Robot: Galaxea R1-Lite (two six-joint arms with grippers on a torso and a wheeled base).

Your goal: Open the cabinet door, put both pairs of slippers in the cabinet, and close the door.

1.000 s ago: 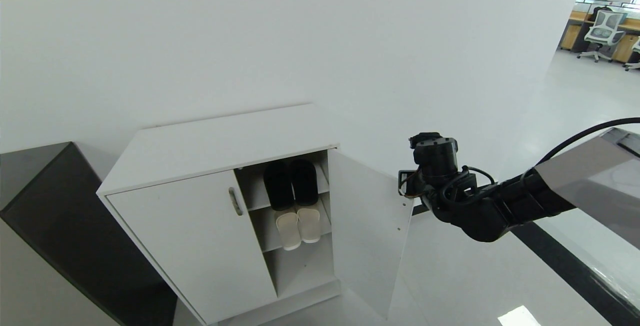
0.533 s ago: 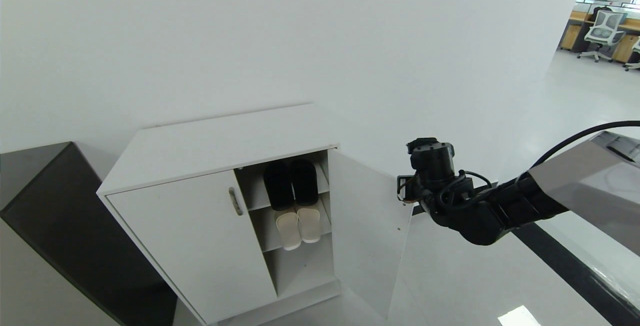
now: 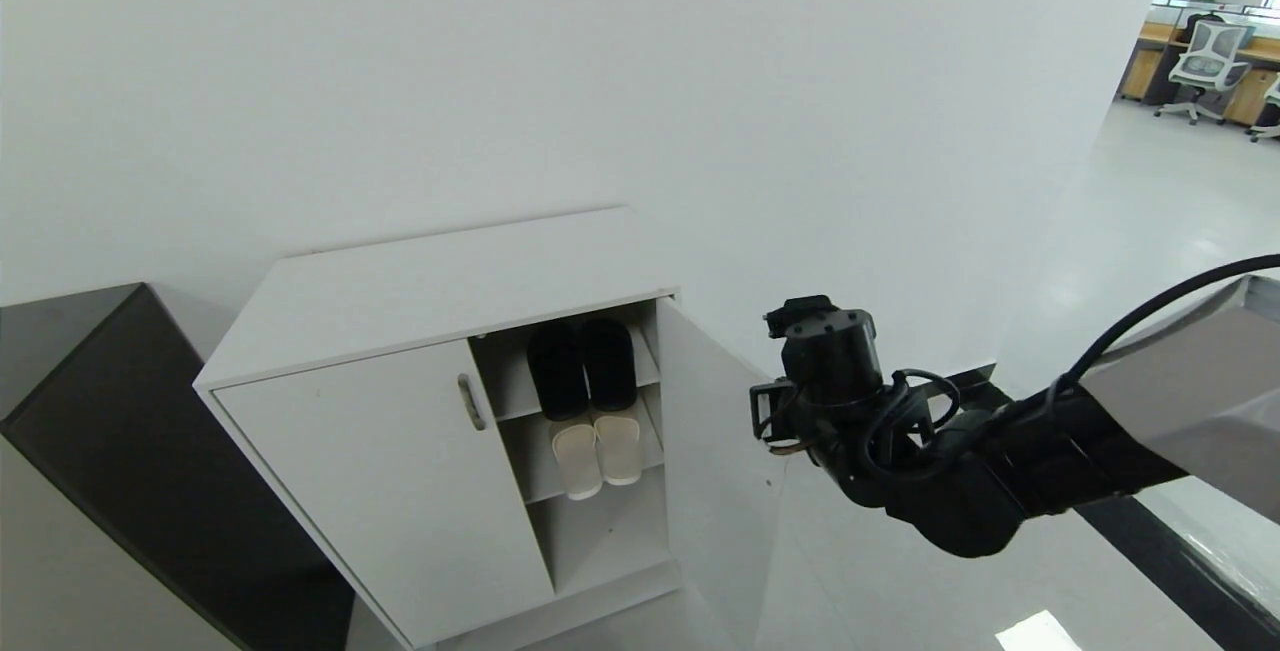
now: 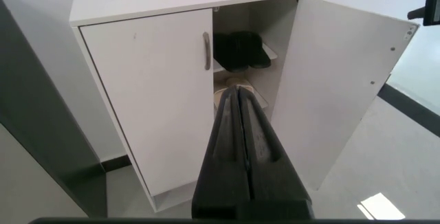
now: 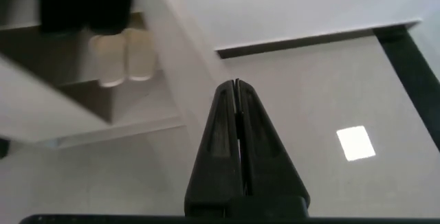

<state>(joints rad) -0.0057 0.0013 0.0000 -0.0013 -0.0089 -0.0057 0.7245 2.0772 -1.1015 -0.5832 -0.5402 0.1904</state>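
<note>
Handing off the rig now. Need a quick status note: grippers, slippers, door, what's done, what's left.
Left gripper: shut, empty, held in front of the cabinet.
Right gripper: shut, empty, on the outer side of the open right door, near its free edge. Whether it touches the door cannot be told.
Black slippers are on the top shelf, white slippers on the shelf below.
Done: door opened, both pairs in.
Left: swing the right door shut. The left door is already closed.

Wht cabinet (image 3: 440, 281); blk slippers (image 3: 582, 366), cream slippers (image 3: 598, 449)
</note>
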